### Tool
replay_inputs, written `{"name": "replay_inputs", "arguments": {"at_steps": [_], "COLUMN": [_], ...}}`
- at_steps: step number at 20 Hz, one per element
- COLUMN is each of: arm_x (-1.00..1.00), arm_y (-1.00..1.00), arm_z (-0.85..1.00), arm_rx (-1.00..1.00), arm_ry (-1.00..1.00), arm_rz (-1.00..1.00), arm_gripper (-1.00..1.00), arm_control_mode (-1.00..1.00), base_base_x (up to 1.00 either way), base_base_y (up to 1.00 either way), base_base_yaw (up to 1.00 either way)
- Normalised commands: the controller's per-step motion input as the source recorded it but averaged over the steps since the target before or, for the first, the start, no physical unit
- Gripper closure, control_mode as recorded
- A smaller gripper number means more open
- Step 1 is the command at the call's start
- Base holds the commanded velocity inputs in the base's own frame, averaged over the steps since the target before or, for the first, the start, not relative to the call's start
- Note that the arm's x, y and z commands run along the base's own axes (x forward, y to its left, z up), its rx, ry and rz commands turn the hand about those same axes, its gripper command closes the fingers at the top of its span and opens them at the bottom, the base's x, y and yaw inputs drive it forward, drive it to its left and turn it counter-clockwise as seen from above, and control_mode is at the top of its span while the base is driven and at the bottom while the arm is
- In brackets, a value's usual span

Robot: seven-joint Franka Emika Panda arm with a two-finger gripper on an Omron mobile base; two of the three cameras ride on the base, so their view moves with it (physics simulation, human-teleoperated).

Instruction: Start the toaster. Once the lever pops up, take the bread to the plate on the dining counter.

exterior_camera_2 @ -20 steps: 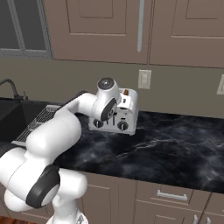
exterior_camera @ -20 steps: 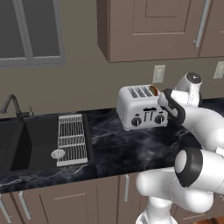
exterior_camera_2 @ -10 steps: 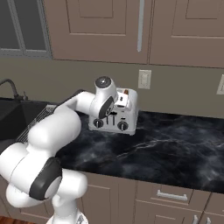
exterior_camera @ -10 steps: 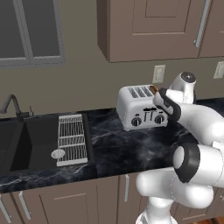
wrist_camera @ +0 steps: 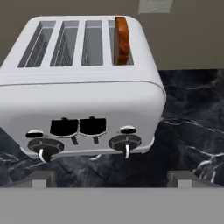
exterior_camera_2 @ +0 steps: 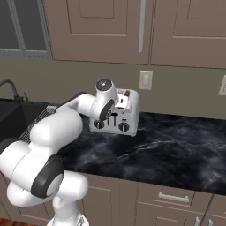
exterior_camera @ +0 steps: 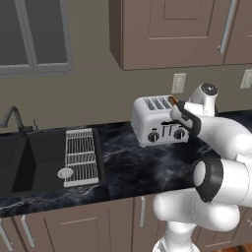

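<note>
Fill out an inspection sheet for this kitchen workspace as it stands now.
Surface: black marble counter with faint white veins, bare right of the toaster.
Job's things: toaster stands on the counter by the wall; bread upright in its rightmost slot, top sticking out.
Clutter: nothing seen on the counter beyond a wire rack over the sink.
Tool: tool open, close in front of the toaster, holding nothing.
Cables: nothing seen.
Surroundings: faucet, wall outlet, brown cabinets above, drawers below.
</note>
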Motion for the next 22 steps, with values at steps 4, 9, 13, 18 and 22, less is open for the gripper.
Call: {"name": "replay_inputs", "arguments": {"at_steps": [4,9,13,18,22], "arm_x": [0.03,0.13,0.12,0.13,0.16], "arm_y": [0.29,0.09,0.01,0.00,0.00], "arm_z": [-0.07,-0.03,-0.02,0.00,0.00], "arm_rx": [0.00,0.00,0.00,0.00,0.00], "arm_ry": [-0.04,-0.01,0.00,0.00,0.00], "arm_rz": [0.00,0.00,0.00,0.00,0.00], "arm_gripper": [-1.00,-1.00,-1.00,-1.00,-1.00], "arm_control_mode": [-1.00,-1.00,-1.00,-1.00,-1.00], "base_base_x": [0.00,0.00,0.00,0.00,0.00], "base_base_y": [0.00,0.00,0.00,0.00,0.00], "base_base_yaw": [0.00,0.00,0.00,0.00,0.00]}}
